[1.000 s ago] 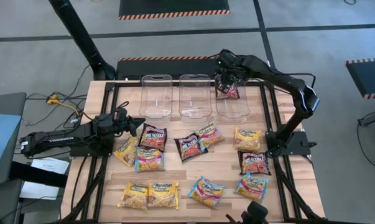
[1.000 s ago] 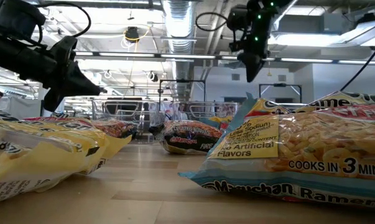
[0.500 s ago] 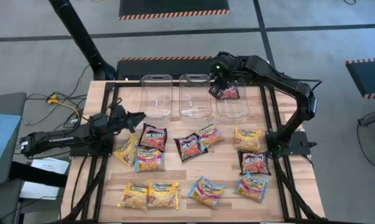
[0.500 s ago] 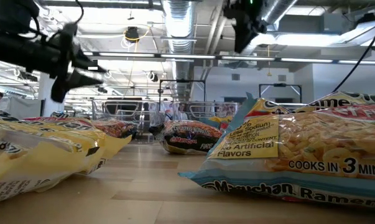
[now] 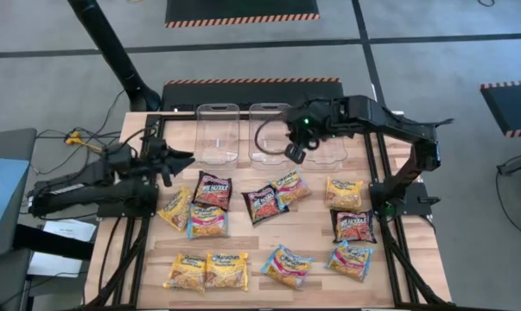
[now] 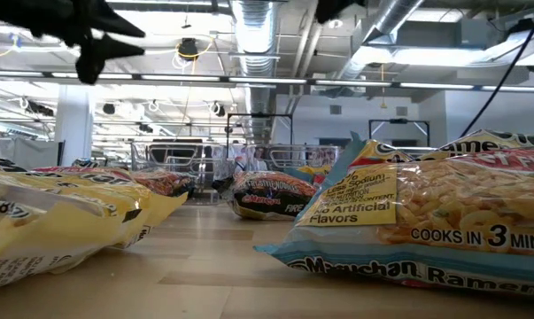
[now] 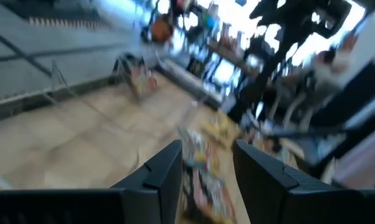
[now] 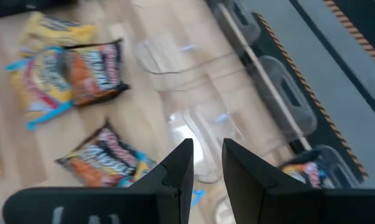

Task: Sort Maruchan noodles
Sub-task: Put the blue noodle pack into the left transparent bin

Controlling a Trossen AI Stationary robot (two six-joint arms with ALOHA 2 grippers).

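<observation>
Mostly the Maruchan noodles (image 5: pixel 269 229) lie flat across the middle and near half of the worktop (image 5: pixel 316 229), about a dozen packets in loose rows, with one dark packet already in the clear bin (image 8: pixel 327 163) toward the far right corner. Two more clear bins (image 5: pixel 243 131) stand empty along the far edge. Nearest the left claw (image 5: pixel 181 159) is a maroon packet (image 5: pixel 212 190), just nearward of it and a little toward the centre, its long axis running roughly far-to-near. That claw hovers over the left side of the worktop with its fingers apart and nothing between them. Over by the middle bin, the right claw (image 5: pixel 295 149) hangs above the far edge, fingers a narrow gap apart and empty. By my reckoning the left arm is the closer one for that maroon packet.
</observation>
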